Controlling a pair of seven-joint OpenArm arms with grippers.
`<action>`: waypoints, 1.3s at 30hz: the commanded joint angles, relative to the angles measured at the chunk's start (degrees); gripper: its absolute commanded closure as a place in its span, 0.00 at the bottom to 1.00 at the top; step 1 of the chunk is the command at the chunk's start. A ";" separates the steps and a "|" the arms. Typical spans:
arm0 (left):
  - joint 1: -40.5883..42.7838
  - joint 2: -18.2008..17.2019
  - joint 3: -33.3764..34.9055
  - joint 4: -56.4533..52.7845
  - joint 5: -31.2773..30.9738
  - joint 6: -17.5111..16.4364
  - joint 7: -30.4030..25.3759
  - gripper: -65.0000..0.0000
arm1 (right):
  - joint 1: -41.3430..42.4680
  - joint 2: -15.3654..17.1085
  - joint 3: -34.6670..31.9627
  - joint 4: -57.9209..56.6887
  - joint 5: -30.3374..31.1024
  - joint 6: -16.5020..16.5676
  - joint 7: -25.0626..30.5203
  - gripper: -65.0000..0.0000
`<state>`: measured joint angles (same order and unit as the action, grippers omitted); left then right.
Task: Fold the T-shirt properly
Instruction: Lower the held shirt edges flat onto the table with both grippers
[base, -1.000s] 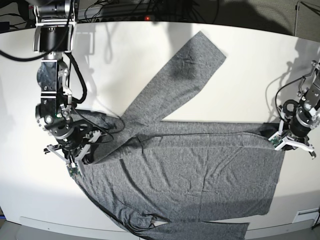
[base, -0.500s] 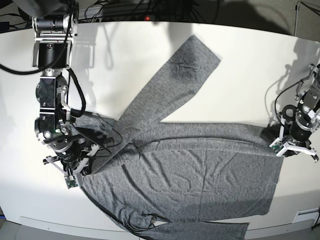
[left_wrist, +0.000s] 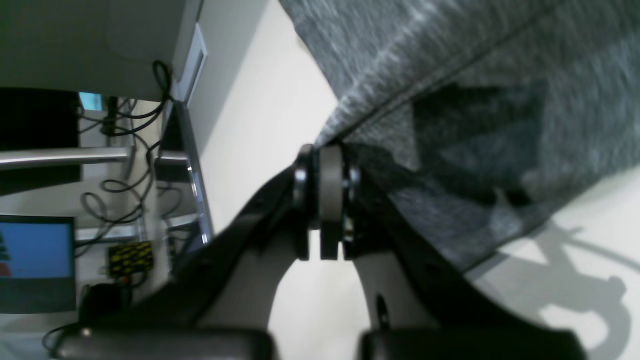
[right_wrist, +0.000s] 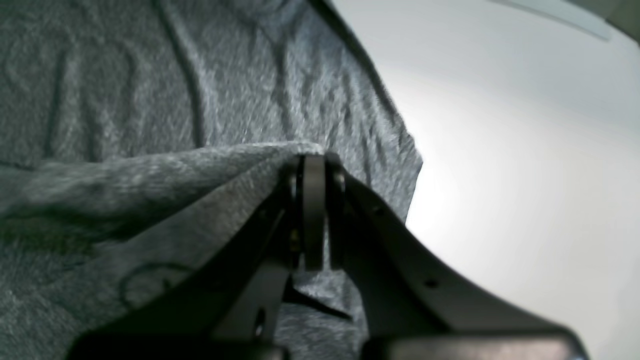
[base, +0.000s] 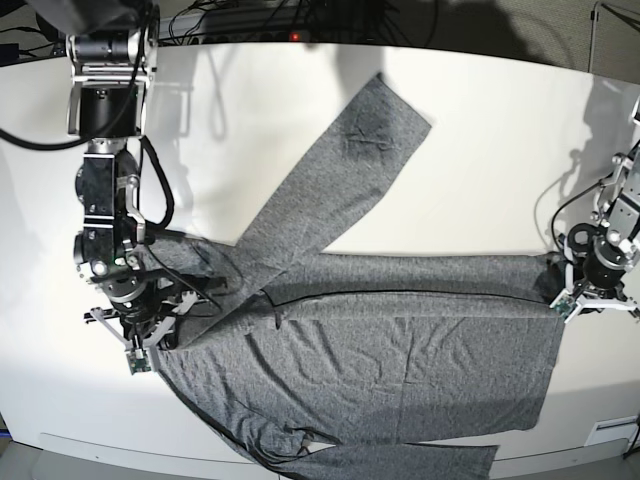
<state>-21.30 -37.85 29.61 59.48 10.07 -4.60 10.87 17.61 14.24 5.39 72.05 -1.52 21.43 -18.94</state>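
Observation:
The charcoal-grey T-shirt (base: 400, 350) lies spread on the white table (base: 500, 150), one long sleeve (base: 350, 160) angled toward the back. Another sleeve (base: 400, 462) lies along the front edge. My left gripper (base: 578, 292) is at the shirt's right edge, shut on a pinch of the hem corner (left_wrist: 350, 125); its fingertips (left_wrist: 330, 170) press together. At the shirt's left side, my right gripper (base: 148, 338) is shut on a raised fold of fabric (right_wrist: 200, 165), seen close up in the right wrist view as the right gripper (right_wrist: 313, 167).
Cables and dark equipment (base: 300, 20) run behind the table's far edge. A monitor and cable clutter (left_wrist: 40, 260) sit beyond the table's right side. The table's front edge (base: 100, 445) lies close below the shirt.
The two grippers have drawn slightly apart, each keeping its hold, which pulls the body flatter. The back sleeve has slid a little to the left.

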 joint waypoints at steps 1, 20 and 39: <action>-1.60 -0.35 -0.68 0.17 0.13 0.85 -0.96 1.00 | 1.60 0.50 0.22 0.31 0.04 -0.46 2.19 1.00; -1.70 2.60 -0.68 -1.81 0.35 0.52 -2.58 1.00 | 6.47 0.68 0.22 -10.71 -4.52 -0.35 7.39 1.00; -1.70 2.60 -0.68 -1.79 0.35 0.52 -2.36 1.00 | 6.99 0.70 0.24 -10.71 -8.28 -0.37 13.00 0.72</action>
<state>-21.41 -34.26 29.61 57.08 10.39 -4.93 9.19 22.70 14.28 5.39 60.38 -9.80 21.43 -7.46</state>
